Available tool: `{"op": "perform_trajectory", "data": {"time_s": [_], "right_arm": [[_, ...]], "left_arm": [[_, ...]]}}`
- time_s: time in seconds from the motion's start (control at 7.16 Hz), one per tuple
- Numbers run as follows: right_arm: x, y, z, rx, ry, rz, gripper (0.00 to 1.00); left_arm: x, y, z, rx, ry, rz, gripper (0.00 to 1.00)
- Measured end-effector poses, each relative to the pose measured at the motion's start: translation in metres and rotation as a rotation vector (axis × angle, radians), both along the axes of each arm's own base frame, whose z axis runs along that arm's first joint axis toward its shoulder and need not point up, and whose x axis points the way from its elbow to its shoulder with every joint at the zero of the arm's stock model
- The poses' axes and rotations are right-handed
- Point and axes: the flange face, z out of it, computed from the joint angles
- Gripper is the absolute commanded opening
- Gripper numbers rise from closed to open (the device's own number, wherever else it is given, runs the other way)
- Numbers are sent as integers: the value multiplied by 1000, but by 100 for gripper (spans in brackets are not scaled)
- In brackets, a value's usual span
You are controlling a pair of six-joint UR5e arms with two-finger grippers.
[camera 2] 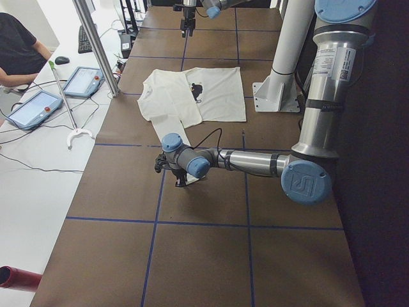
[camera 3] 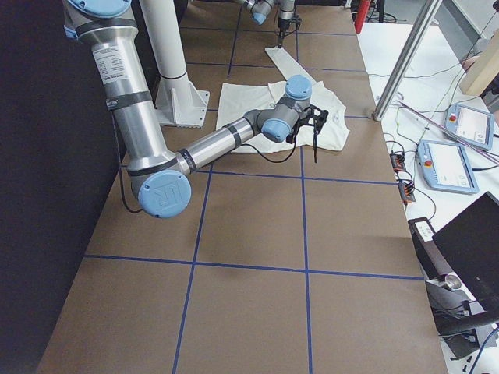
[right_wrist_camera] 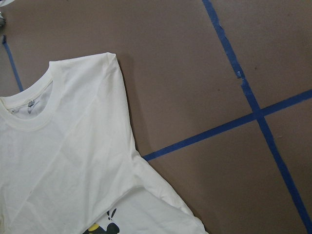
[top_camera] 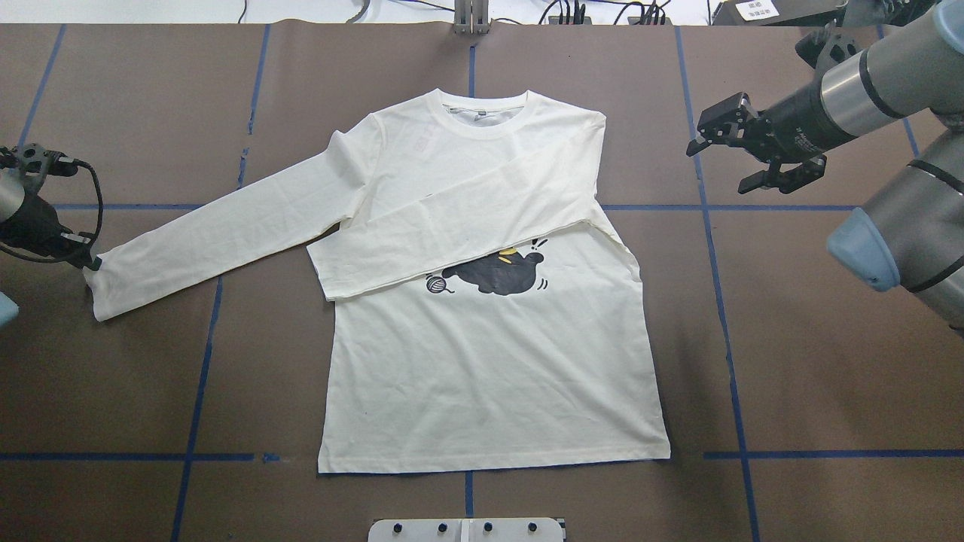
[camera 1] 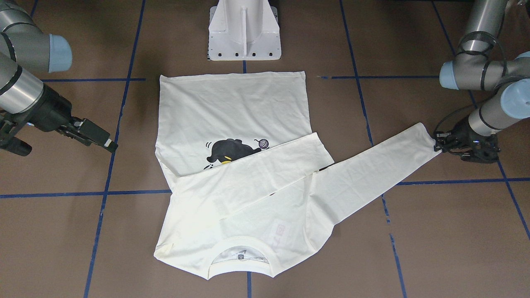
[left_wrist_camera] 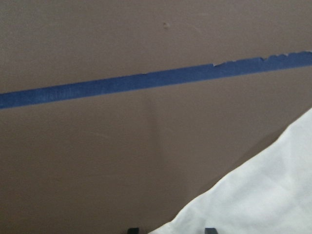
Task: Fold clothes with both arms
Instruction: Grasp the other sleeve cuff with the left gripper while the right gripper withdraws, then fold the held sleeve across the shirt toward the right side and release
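Now my left tool [top_camera: 89, 263] sits at the cuff of the outstretched sleeve [top_camera: 226, 226], tips apart. The sleeve runs from it toward the T-shirt [top_camera: 489, 376], flat on the desk [top_camera: 791, 339]. My right tool [top_camera: 719, 162], spread, hovers beside the other shoulder.

From across the counter [camera 1: 414, 248], my front camera faces the robot and looks steeply down, with the white pedestal [camera 1: 244, 37] at its top edge. The overhead one sits behind the robot, looking forward. Both take in the whole shirt [camera 1: 232, 107]. The two end cameras look along the counter from far back. My left wrist camera is close over a blue tape line [left_wrist_camera: 146, 80]. The right one sees the collar [right_wrist_camera: 29, 122] from farther off.
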Motion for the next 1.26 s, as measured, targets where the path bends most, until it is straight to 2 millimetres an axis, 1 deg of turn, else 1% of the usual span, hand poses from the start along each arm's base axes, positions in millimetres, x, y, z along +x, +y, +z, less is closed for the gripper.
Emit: {"op": "perform_trajectory", "data": {"time_s": [0.42, 0.56, 0.7, 0.84, 0.98, 1.12, 1.26], "right_arm": [[4, 4, -1, 1, -5, -3, 100], [8, 5, -1, 1, -7, 1, 100], [17, 4, 0, -3, -10, 8, 100], [32, 2, 2, -11, -17, 20, 100], [52, 1, 6, -18, -24, 36, 100], [72, 6, 17, -9, -19, 43, 100], [92, 15, 35, 31, 2, 34, 100]], "left_arm": [[-1, 0, -22, 24, 17, -15, 0], [-2, 1, -39, 37, 32, -24, 0], [-1, -1, -78, 51, 53, -39, 0], [4, -9, -140, 44, 76, -55, 0], [18, -21, -223, 14, 120, -86, 0], [43, -27, -308, -36, 185, -134, 0], [87, -21, -387, -69, 250, -172, 0]]}}
